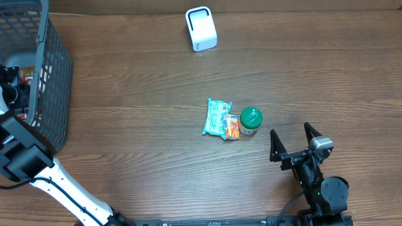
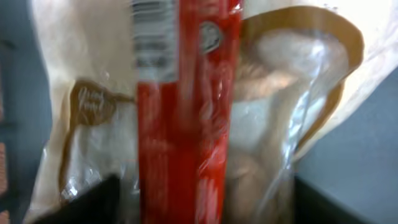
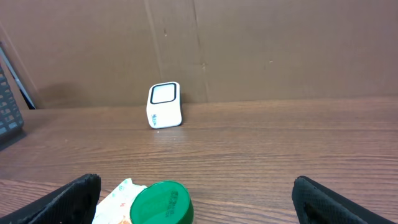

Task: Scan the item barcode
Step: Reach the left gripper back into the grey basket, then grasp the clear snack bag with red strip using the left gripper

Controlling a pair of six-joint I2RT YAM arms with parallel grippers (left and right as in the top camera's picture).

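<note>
A red packet, with a cream bag behind it, fills the left wrist view, a barcode (image 2: 152, 37) printed at its top. My left gripper (image 2: 205, 208) reaches into the grey mesh basket (image 1: 53, 81). Its dark fingers (image 2: 87, 202) stand on either side of the red packet, and blur hides whether they press on it. The white scanner (image 1: 201, 28) stands at the back of the table and also appears in the right wrist view (image 3: 165, 104). My right gripper (image 1: 292, 134) hovers open near the front right, holding nothing (image 3: 199, 202).
A teal packet (image 1: 217, 118), a small orange packet (image 1: 232, 127) and a green-lidded jar (image 1: 250, 119) lie mid-table, just ahead and to the left of the right gripper. A cardboard wall (image 3: 249, 43) backs the table. The left arm (image 1: 56, 179) crosses the front left corner.
</note>
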